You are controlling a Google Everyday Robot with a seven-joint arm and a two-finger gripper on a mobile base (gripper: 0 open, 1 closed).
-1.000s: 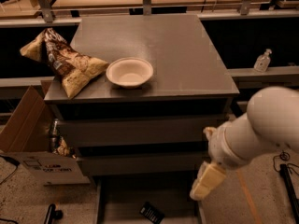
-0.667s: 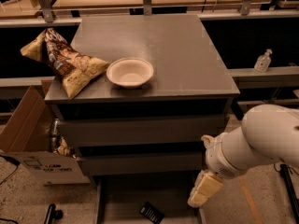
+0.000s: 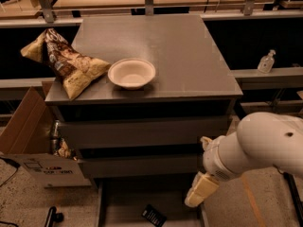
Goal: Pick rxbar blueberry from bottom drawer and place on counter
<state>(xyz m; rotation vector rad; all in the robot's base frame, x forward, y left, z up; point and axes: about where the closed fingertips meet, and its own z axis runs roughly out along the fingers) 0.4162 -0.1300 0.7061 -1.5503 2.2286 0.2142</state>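
Observation:
The rxbar blueberry (image 3: pixel 154 216) is a small dark bar with pale print, lying flat on the floor of the open bottom drawer (image 3: pixel 123 197), near its front. The counter (image 3: pixel 184 56) is the grey cabinet top. My gripper (image 3: pixel 200 191) hangs from the white arm over the drawer's right edge, up and to the right of the bar and apart from it. It holds nothing that I can see.
A white bowl (image 3: pixel 131 73) and a tan-and-brown chip bag (image 3: pixel 66 63) sit on the counter's left front. An open cardboard box (image 3: pixel 33 150) stands left of the cabinet. A clear bottle (image 3: pixel 266 62) stands on the ledge at right. Two closed drawer fronts (image 3: pixel 142 134) are above the open drawer.
The arm and gripper have moved down and slightly left, closer to the open bottom drawer. The bar, bowl and bag have not moved.

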